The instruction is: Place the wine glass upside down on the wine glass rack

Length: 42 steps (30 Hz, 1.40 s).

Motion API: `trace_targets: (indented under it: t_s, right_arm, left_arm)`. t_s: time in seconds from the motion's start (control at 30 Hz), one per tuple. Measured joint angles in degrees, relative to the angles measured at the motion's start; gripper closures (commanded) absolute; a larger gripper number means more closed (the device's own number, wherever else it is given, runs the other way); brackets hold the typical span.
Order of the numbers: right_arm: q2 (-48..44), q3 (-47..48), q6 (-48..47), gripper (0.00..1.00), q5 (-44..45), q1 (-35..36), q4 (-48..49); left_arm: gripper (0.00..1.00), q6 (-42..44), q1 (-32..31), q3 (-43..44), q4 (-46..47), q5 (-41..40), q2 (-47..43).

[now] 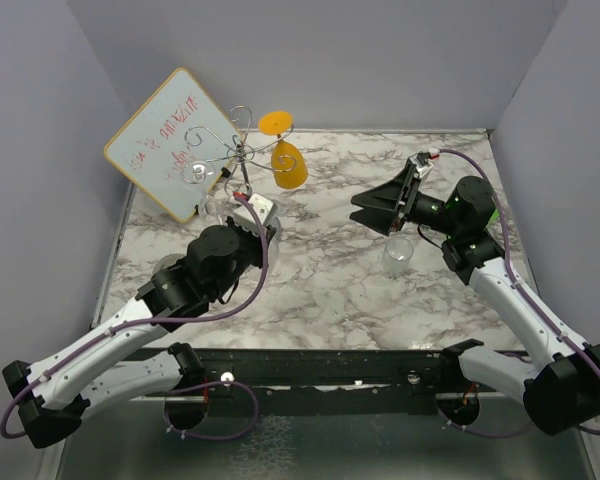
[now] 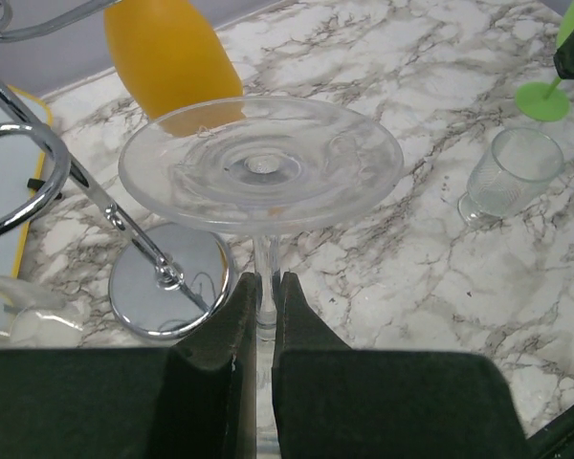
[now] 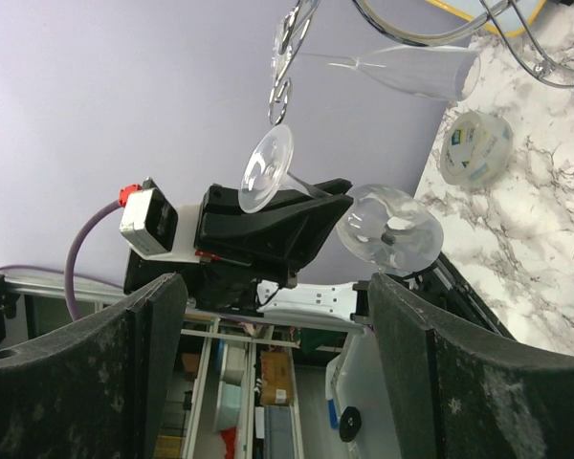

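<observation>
The table (image 1: pixel 330 285) is white marble veined in grey, the walls (image 1: pixel 330 60) a flat lilac-grey. The rack (image 2: pixel 167 292) is mirror chrome. An orange glass (image 1: pixel 288 165) shows beside the clear wine glass (image 2: pixel 260 167); the tumbler (image 2: pixel 512 172) is clear too. The left gripper (image 2: pixel 260 287) and right gripper (image 1: pixel 365 212) are black, the arms (image 1: pixel 520 300) white with black joints, the cables (image 1: pixel 265 265) purple. The whiteboard (image 1: pixel 170 140) has a yellow rim and red writing

Clear wine glass (image 3: pixel 266 180), stem between left fingers (image 3: pixel 287 225), beyond wide-apart right fingers (image 3: pixel 478 373).

Clamped left hand (image 2: pixel 261 287), splayed right hand (image 1: pixel 365 212)
</observation>
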Motion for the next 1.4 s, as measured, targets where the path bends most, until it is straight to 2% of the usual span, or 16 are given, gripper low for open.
trace_targets:
  t_s: [0.13, 0.23, 0.4, 0.8, 1.1, 1.4]
  right_arm:
    - [0.46, -0.02, 0.00, 0.19, 0.00, 0.00, 0.15]
    - [0.76, -0.07, 0.00, 0.19, 0.00, 0.00, 0.42]
    - [1.22, -0.07, -0.20, 0.19, 0.00, 0.00, 1.03]
    - [2.16, 0.28, -3.96, 0.20, 0.39, 0.00, 1.25]
    - [10.49, 7.15, -10.05, 0.20, 1.11, 0.37, 1.27]
    - [19.96, 14.03, -10.38, 0.24, 3.13, 4.17, 5.86]
  left_arm:
    - [1.00, 0.20, 3.54, 0.20, 3.04, 3.41, 3.87]
    - [1.00, -0.37, 8.92, 0.94, 4.17, 7.08, 7.17]
    - [1.00, -1.81, 14.56, 0.98, 6.10, 10.49, 7.89]
    - [1.00, -2.19, 16.65, -4.04, 15.45, 13.31, 4.57]
    - [1.00, -2.19, 18.62, -7.87, 21.40, 14.03, 4.50]
    - [1.00, -2.19, 19.76, -10.49, 26.21, 14.23, 3.32]
